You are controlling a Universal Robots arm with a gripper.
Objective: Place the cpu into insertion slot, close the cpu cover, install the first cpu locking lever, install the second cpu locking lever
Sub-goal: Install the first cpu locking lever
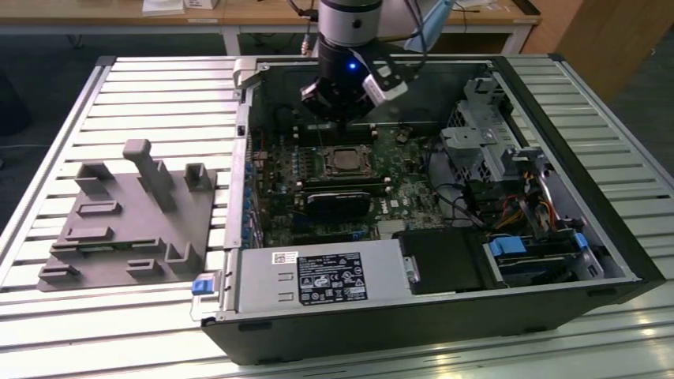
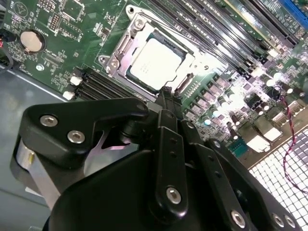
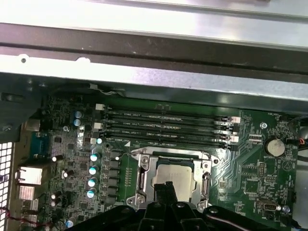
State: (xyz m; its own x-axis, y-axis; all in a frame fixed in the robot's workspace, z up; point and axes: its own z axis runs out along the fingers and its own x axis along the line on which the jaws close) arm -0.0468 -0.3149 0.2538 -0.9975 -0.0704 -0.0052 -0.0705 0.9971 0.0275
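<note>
The cpu (image 2: 153, 60) lies flat in its socket on the green motherboard, its silvery top facing up; it also shows as the cpu (image 1: 342, 162) in the exterior view and the cpu (image 3: 179, 174) in the first wrist view. The cpu cover (image 2: 118, 50), a silver frame, lies down around it, as the cpu cover (image 3: 144, 175) shows too. Whether the thin wire levers beside the frame are latched I cannot tell. My gripper (image 2: 166, 92) hangs just above the socket's edge, shut with nothing in it. The same gripper (image 3: 167, 188) overlaps the chip, and the gripper (image 1: 339, 110) sits beyond the socket.
Rows of memory slots (image 3: 163, 125) run beside the socket, with the case wall (image 3: 144, 77) beyond them. A black card (image 1: 337, 201) lies on the socket's near side. Drive cages and cables (image 1: 495, 150) crowd the exterior view's right. A grey fixture (image 1: 126, 213) stands outside the case.
</note>
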